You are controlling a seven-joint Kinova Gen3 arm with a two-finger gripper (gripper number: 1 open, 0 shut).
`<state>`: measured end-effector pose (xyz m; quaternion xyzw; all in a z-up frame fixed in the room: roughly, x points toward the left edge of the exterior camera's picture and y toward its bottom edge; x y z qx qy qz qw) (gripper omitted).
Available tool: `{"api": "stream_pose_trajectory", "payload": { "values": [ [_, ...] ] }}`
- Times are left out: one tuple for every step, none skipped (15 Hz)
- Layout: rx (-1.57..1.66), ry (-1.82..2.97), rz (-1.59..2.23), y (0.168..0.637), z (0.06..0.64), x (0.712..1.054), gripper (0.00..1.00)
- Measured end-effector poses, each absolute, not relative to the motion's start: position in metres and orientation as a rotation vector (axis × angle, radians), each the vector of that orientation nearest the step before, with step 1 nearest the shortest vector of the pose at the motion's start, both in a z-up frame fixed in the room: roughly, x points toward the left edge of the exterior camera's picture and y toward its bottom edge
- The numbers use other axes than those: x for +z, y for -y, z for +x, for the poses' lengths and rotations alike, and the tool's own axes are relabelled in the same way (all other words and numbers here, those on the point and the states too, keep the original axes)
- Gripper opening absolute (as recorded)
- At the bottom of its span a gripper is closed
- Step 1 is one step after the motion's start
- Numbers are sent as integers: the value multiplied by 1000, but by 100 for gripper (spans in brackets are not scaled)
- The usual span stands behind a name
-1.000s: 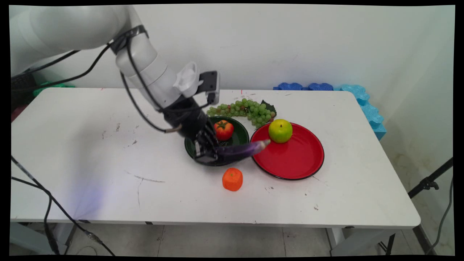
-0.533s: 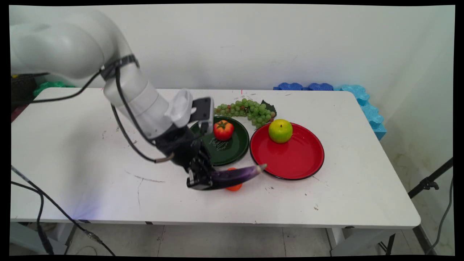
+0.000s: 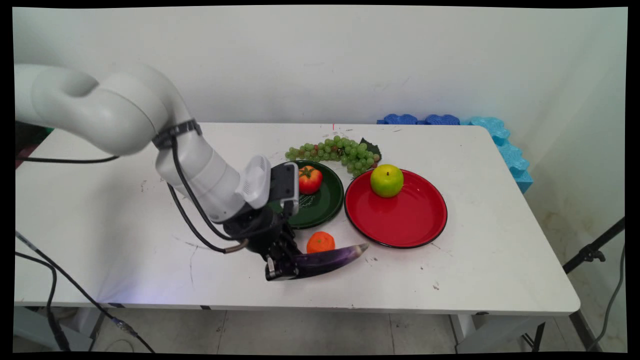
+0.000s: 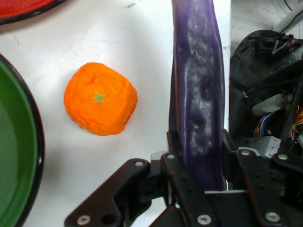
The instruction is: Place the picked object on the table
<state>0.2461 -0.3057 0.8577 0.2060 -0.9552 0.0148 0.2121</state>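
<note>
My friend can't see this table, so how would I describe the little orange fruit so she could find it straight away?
Start at the red plate and the green plate side by side mid-table. Just in front of the gap between them, on the bare table, sits the orange, right behind the purple eggplant held in the robot's fingers. It is the only orange thing, and it lies on no plate.

Eggplant (image 3: pixel 327 259): glossy purple. Orange (image 3: pixel 320 242): orange, green stem spot. Tomato (image 3: pixel 310 179): red, green calyx. Apple (image 3: pixel 386 180): yellow-green. Grapes (image 3: pixel 339 151): green. Plates: dark green (image 3: pixel 327 207), red (image 3: pixel 405 220) with black rim. Table (image 3: pixel 475 260): white.
</note>
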Motion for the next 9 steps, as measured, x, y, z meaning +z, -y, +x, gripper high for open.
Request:
{"api": "stream_pose_trajectory", "payload": {
  "values": [
    [48,2650,575,305,244,851,0],
    [52,2648,578,305,243,847,0],
    [55,2647,579,305,242,845,0],
    [58,2645,581,305,241,842,0],
    [62,2643,583,305,240,839,0],
    [67,2642,585,305,240,835,0],
    [71,2641,587,305,239,833,0],
    [73,2640,588,305,238,830,0],
    [76,2638,590,304,238,828,0]
  ]
}}
